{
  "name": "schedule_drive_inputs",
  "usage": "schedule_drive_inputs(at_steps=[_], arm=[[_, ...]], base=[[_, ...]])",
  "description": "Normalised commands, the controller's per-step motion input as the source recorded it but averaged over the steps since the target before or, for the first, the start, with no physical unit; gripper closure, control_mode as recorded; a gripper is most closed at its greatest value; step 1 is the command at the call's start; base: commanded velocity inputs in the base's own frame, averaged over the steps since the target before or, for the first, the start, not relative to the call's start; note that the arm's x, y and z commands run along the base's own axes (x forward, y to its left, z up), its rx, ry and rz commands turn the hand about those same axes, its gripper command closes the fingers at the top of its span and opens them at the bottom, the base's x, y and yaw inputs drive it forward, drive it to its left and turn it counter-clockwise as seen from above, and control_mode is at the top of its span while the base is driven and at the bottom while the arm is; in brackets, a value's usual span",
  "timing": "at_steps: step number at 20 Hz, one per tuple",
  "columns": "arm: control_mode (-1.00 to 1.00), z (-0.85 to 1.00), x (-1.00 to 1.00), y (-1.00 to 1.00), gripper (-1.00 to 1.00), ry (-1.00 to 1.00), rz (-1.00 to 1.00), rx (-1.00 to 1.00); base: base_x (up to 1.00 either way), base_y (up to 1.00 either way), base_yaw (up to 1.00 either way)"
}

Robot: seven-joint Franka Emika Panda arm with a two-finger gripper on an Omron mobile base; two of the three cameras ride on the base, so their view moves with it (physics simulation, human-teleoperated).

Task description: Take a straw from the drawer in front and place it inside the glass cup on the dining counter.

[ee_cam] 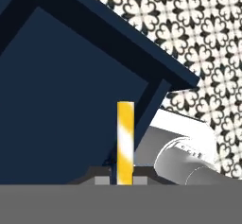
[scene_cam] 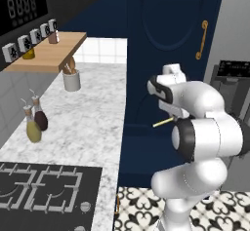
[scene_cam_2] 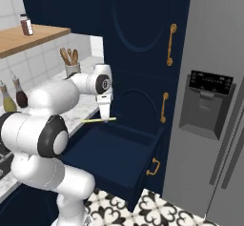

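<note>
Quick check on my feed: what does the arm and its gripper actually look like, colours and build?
The arm is glossy white, built from rounded bulbous segments with black bands at the joints. A black disc with a small pale mark caps the wrist joint. The gripper is a slim white block; in the hand view its fingertips are small and dark.

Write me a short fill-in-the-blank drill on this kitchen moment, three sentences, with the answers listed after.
1. The gripper has its jaws shut on the ______.
2. The straw is held roughly level above the open navy ______.
3. The drawer is pulled out over a floor of black-and-white patterned ______.

Missing words: straw; drawer; tiles
</note>
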Motion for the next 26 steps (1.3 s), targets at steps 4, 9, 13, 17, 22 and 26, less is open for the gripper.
schedule_drive_inputs(at_steps=[4, 9, 13, 17, 22, 26], arm=[[-1.00, 1.00, 0.00, 0.00, 1.00, 0.14, 0.24, -0.09], [-1.00, 1.00, 0.00, 0.00, 1.00, 0.15, 0.34, -0.18], [-1.00, 0.92, -0.08, 0.00, 1.00, 0.10, 0.37, -0.20], [-1.00, 0.46, -0.55, 0.00, 1.00, -0.09, 0.25, -0.11], [-1.00, 0.10, -0.45, -0.04, 1.00, -0.39, 0.09, 0.00], [-1.00, 0.00, -0.02, 0.00, 1.00, -0.46, 0.07, 0.02]], base=[[0.00, 0.00, 0.00], [0.00, 0.00, 0.00], [0.00, 0.00, 0.00], [0.00, 0.00, 0.00], [0.00, 0.00, 0.00], [0.00, 0.00, 0.00]])
